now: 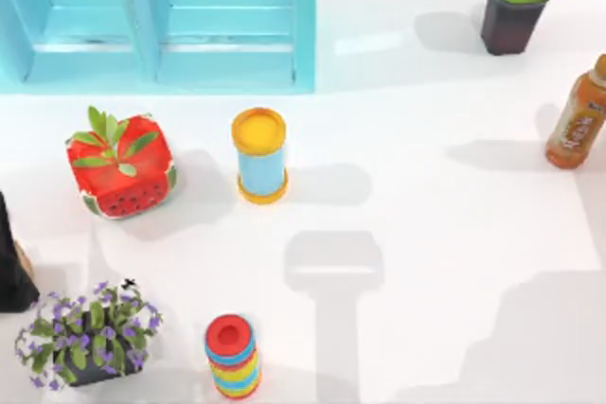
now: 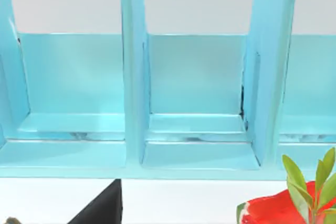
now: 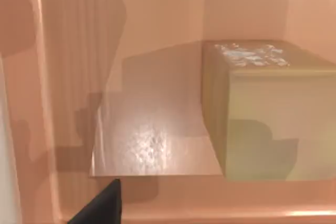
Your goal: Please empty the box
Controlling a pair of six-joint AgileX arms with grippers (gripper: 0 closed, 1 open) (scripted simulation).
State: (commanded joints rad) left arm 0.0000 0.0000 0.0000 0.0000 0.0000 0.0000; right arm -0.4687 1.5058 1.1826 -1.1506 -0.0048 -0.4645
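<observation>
The right wrist view looks into a salmon-pink box (image 3: 152,129) with a glossy floor and tall walls. An olive-green block (image 3: 262,114) rests on that floor against one side wall. A black part of my right gripper (image 3: 100,207) sits at the picture's lower edge, near the box's front rim and apart from the block. My left arm (image 1: 11,267) is a dark shape at the table's left edge in the top view. A black part of my left gripper (image 2: 102,211) faces the blue shelf.
A light blue shelf unit (image 1: 161,16) stands at the back left. Around the table are a watermelon-patterned planter (image 1: 121,169), a blue and yellow can (image 1: 259,155), a ring stack (image 1: 232,357), a purple flower pot (image 1: 90,336), a dark succulent pot (image 1: 514,7) and a tea bottle (image 1: 578,118).
</observation>
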